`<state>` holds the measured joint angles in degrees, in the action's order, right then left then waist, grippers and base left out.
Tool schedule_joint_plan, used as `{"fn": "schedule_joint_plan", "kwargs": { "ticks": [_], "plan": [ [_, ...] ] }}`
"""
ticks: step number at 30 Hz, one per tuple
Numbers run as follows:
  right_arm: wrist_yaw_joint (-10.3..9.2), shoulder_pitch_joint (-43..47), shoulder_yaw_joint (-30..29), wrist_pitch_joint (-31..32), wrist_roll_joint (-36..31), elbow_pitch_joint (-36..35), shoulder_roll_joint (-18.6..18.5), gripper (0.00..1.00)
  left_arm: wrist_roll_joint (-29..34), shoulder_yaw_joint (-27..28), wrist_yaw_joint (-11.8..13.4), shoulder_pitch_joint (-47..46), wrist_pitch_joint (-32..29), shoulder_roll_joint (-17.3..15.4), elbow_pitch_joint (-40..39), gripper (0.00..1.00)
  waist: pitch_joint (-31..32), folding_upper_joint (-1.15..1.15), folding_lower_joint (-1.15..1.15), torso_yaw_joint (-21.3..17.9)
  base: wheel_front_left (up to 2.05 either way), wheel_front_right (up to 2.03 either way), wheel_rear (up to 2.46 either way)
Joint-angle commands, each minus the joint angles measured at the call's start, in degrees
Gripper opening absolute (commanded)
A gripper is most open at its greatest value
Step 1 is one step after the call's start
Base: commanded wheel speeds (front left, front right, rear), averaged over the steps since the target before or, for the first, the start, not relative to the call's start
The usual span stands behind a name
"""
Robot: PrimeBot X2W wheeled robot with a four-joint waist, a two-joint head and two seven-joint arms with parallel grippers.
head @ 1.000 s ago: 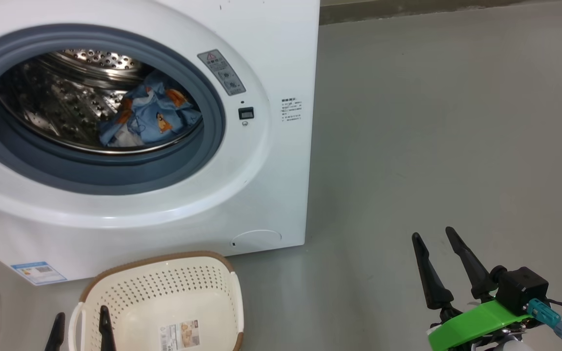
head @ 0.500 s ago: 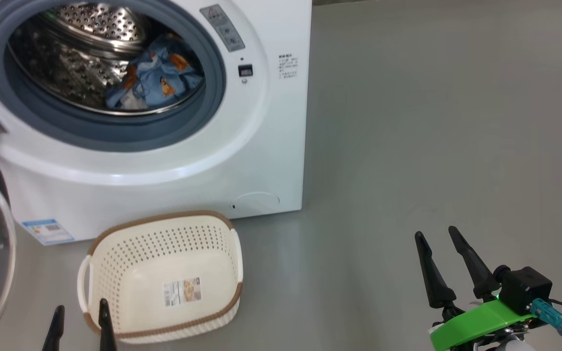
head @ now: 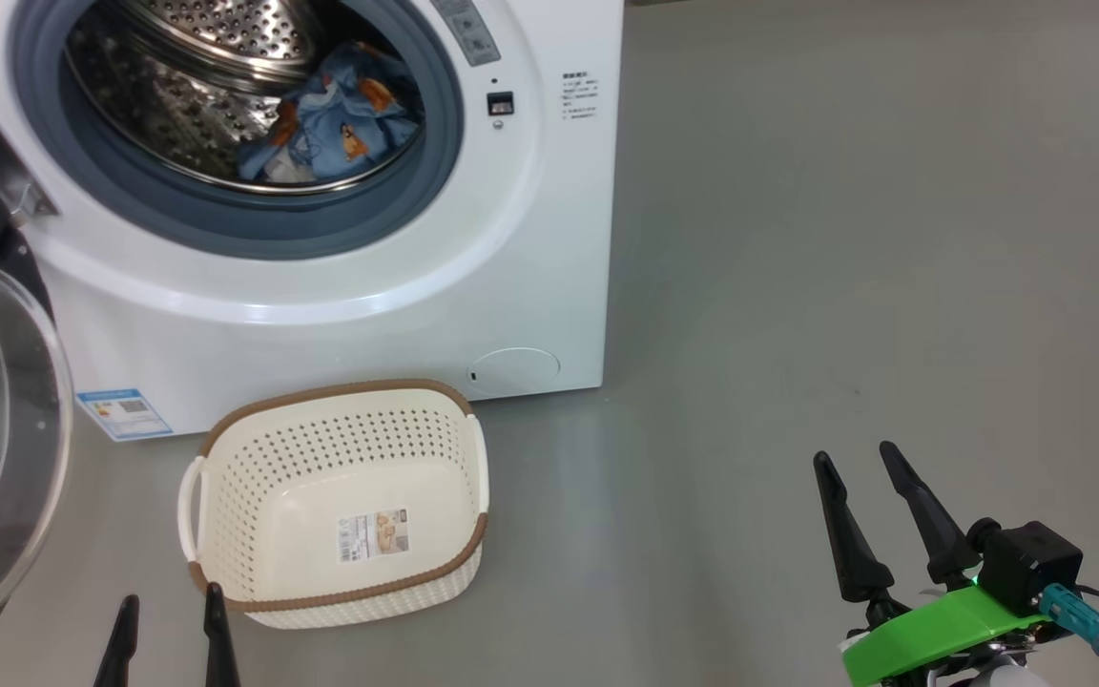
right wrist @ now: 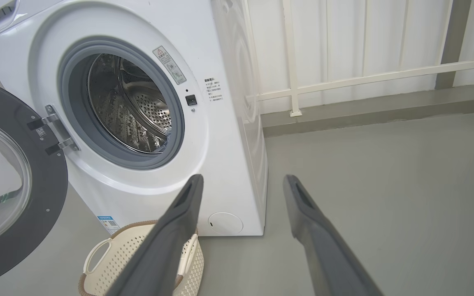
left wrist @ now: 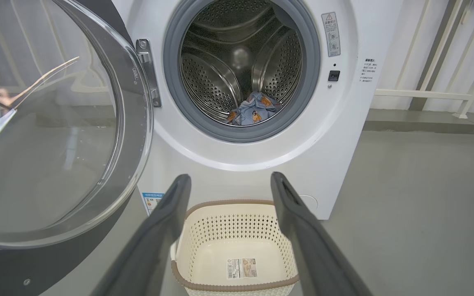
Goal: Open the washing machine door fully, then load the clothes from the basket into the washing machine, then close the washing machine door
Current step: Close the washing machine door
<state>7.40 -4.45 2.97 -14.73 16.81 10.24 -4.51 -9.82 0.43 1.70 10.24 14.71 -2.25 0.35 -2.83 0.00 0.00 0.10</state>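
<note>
Only the head is dipping, bringing the whole basket [head: 340, 389] into sight. It is sitting empty just ahead of the wide-spread left pincer [head: 171, 599]; the right pincer [head: 855, 456], equally wide, is hovering well apart. The clothes [head: 340, 124] are lying inside the washing machine [head: 549, 239].

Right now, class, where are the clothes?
In the head view, the clothes lie low inside the washing machine, right of centre in its opening, beyond the empty basket in front of it.

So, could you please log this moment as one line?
door open; clothes in drum; basket empty; left gripper open; right gripper open; next: likely close door
</note>
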Motion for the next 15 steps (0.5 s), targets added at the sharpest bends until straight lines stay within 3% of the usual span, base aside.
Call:
{"fn": "schedule_joint_plan", "kwargs": {
  "ticks": [1,15],
  "plan": [
    [0.09,0.11,1.29,-0.27,-0.29,-1.57,-0.05,1.00,-0.39,1.77,-0.48,-1.70,0.29,-0.63,-0.97,1.00,0.30,0.00,0.00,0.71,0.00,0.00,0.00],
    [0.09,0.35,1.90,-0.27,-0.56,-1.71,-0.36,1.00,-0.93,2.46,-0.98,-1.49,0.29,-0.63,0.02,1.00,0.46,0.00,0.00,8.15,0.00,0.00,0.00]
  ]
}}
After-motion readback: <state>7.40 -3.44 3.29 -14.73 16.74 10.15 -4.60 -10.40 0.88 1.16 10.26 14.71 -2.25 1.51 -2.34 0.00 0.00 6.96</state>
